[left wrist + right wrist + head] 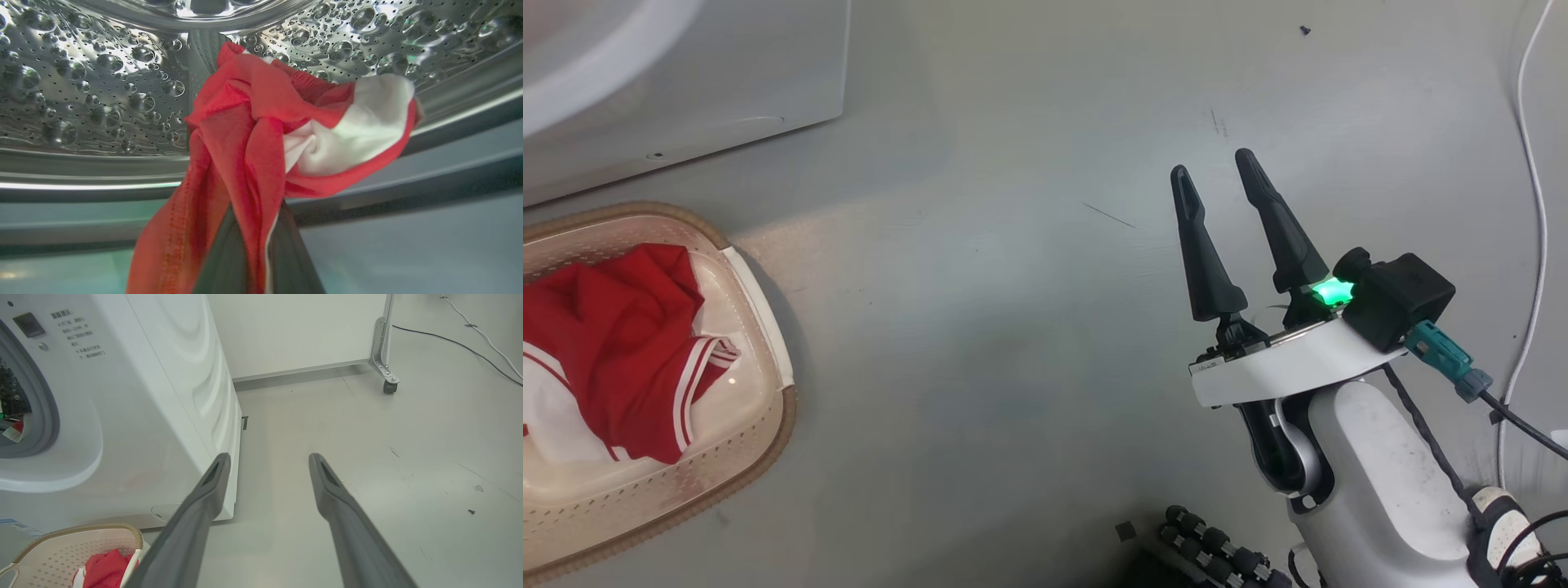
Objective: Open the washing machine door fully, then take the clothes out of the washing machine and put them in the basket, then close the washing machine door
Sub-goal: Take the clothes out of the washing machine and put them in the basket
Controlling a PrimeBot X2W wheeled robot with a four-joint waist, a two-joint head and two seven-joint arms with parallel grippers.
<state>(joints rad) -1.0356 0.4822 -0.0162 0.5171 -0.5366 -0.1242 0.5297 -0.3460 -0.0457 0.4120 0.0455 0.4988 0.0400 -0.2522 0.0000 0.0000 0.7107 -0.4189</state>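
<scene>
Red-and-white soft fabric garment [253,122], nearest the left wrist lens, hangs pinched between the two dark fingers [294,257] of the left gripper [261,220], whose jaws are closed on a bunched fold. The rest of the garment trails up onto the perforated steel drum [102,102] of the white front-loading washing machine [135,396]. Judged light, limp and not fragile, such cloth is likely to sag and drag over the grey rubber gasket [51,416]. A gathered fold near the middle should hold better than a single edge, which could slip free. A second red garment with white stripes [621,343] lies in the cream perforated plastic basket [784,425], which stands just before the machine. Right gripper [1213,163] hovers over the grey floor [1013,327], well apart from the basket, jaws spread wide and holding nothing.
</scene>
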